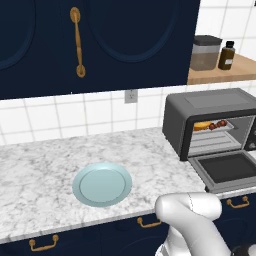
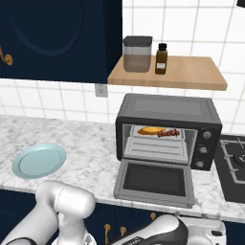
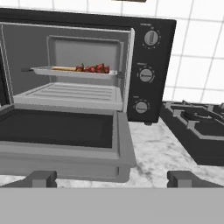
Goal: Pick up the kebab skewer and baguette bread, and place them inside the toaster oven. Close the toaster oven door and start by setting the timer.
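the pincer (image 3: 112, 178) hangs spread wide and empty, low before the toaster oven (image 3: 87, 65), its tips level with the front lip of the toaster oven door (image 3: 65, 140), which lies folded flat just ahead. up and to the left of the pincer, the kebab skewer (image 3: 92, 68) and baguette bread (image 3: 63, 68) already rest on the upper rack, so the loading looks done. likely next: lifting the door shut, then the timer knobs (image 3: 145, 75) up and to the right.

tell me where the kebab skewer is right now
The kebab skewer lies on the upper tray inside the open toaster oven, just right of the baguette bread in the right base view.
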